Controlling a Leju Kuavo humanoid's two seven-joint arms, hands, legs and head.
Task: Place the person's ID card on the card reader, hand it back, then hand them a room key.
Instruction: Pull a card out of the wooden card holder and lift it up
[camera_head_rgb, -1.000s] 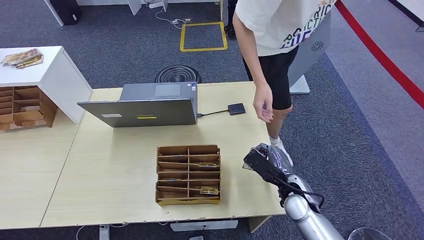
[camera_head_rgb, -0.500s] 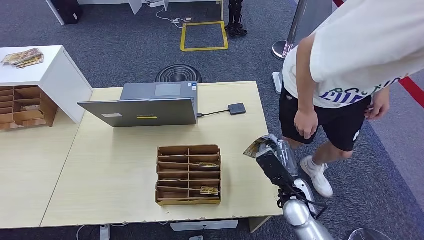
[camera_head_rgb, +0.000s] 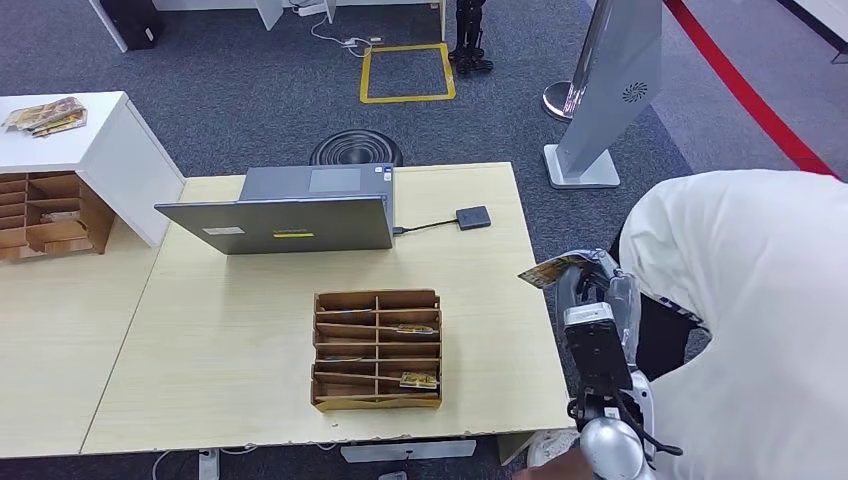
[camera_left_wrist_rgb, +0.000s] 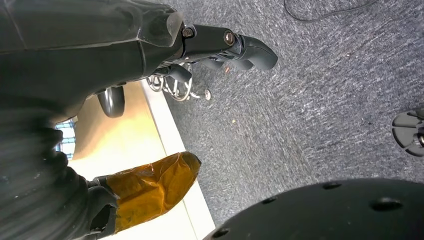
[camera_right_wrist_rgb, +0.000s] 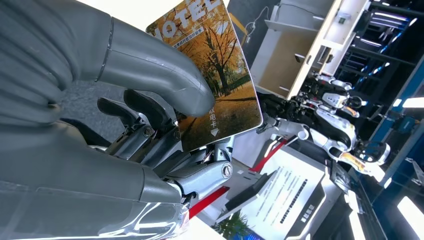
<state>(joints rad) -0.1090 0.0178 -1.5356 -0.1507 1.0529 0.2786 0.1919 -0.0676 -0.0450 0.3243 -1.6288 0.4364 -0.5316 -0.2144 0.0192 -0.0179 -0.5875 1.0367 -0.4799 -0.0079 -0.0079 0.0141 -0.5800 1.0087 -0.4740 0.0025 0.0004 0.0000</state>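
floor: dark grey carpet (camera_head_rgb: 250, 90) | yellow taped square (camera_head_rgb: 406, 72) top centre | red stripe (camera_head_rgb: 745, 95) upper right | white cabinet (camera_head_rgb: 95, 160) upper left | pale wooden table (camera_head_rgb: 230, 330) centre

My right hand (camera_head_rgb: 590, 285) is in full view beside the person's white shirt (camera_head_rgb: 745, 300); the room key (camera_right_wrist_rgb: 215, 75) has its print cut off — thumb covering part.

On the table (camera_head_rgb: 230, 330), the laptop (camera_head_rgb: 290, 212) stands behind the compartment box (camera_head_rgb: 377, 349), with the card reader (camera_head_rgb: 473, 217) right of the laptop.
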